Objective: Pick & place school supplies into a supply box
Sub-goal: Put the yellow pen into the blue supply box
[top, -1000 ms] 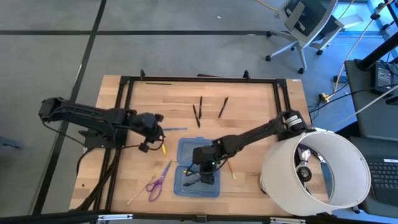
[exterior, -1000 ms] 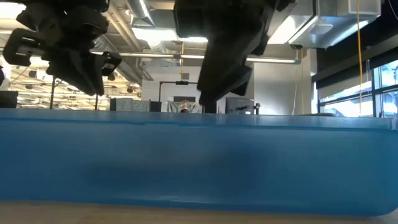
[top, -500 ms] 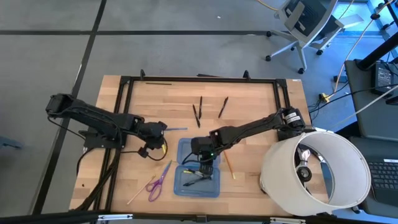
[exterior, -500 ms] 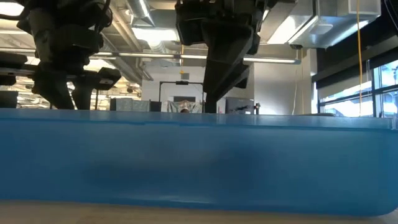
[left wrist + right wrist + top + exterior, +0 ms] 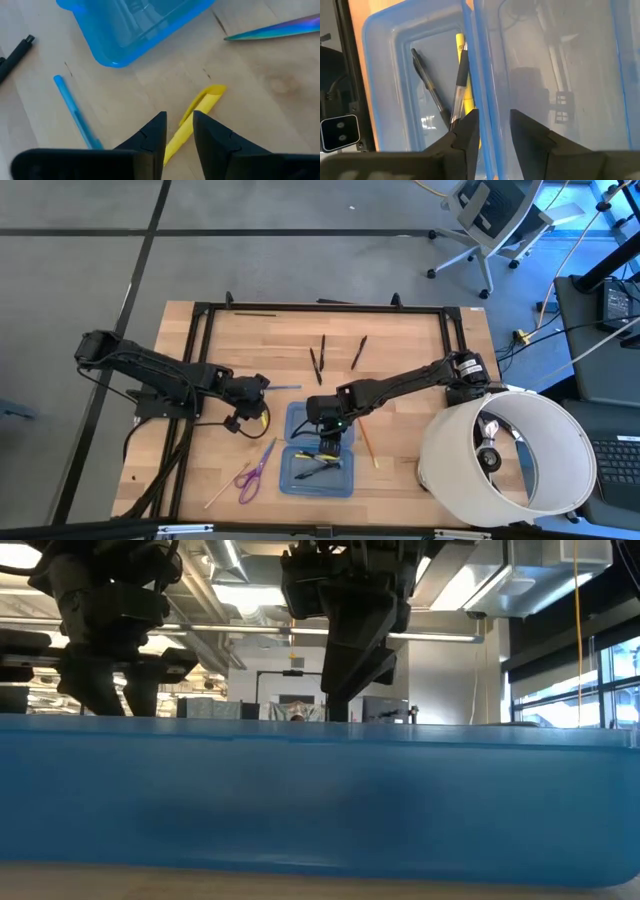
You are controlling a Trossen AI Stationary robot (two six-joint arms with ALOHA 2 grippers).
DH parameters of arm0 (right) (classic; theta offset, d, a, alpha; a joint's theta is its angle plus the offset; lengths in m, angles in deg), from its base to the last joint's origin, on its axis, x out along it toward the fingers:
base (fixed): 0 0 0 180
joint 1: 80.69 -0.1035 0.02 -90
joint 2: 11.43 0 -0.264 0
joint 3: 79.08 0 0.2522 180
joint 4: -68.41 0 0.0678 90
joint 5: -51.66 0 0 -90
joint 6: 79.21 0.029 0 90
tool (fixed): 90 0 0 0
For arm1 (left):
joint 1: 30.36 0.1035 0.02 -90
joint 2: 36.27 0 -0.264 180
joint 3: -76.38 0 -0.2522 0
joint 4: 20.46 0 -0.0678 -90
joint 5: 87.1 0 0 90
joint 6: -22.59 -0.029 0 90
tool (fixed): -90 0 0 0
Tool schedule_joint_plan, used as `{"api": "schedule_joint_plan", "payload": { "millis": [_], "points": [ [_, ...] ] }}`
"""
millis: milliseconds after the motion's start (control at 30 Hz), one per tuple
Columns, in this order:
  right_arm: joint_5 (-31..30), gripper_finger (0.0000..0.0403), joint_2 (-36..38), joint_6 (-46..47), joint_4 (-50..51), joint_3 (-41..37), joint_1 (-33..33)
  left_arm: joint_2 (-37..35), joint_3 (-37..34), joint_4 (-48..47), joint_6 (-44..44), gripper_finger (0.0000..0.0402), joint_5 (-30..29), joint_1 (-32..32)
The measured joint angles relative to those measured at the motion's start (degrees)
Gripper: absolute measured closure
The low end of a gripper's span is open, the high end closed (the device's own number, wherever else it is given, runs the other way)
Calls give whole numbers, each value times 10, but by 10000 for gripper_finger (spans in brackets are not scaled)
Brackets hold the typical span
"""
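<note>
While the supply box (image 5: 318, 447) lies open at lower centre of the high view, its two translucent blue halves sit one above the other on the pale wood tabletop (image 5: 400, 350). Lower half holds two black pens (image 5: 427, 90) and a yellow pen (image 5: 462, 75); upper half looks bare. Right gripper (image 5: 332, 430) hangs over the hinge between halves, fingers (image 5: 530, 137) slightly parted, grasping nothing. Left gripper (image 5: 258, 412) sits left of the box, low over another yellow pen (image 5: 192, 122), fingers (image 5: 150, 137) straddling it with a gap, not clenched. Blue pen (image 5: 75, 112) just beside that pen. Purple scissors (image 5: 255, 470) at lower left of the box, pale stick (image 5: 225, 488) beside them. Orange pencil (image 5: 367, 444) right of the box. Three black pens (image 5: 340, 355) above, upper centre. Black frame edges the tabletop, grey floor around. White drum (image 5: 505, 455) at lower right, office chair (image 5: 490, 220) upper right. Low view: blue box wall (image 5: 320, 800) fills the lower half of the frame, ceiling lights and ducts behind.
</note>
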Motion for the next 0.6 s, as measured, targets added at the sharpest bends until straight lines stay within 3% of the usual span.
{"api": "schedule_joint_plan", "payload": {
  "millis": [267,600],
  "points": [
    [0,290,0,-3,0,0,0,0,0,4,41,236,-1,0],
    [-7,290,0,-19,1,0,0,24,0,8,80,226,23,0]
  ]
}}
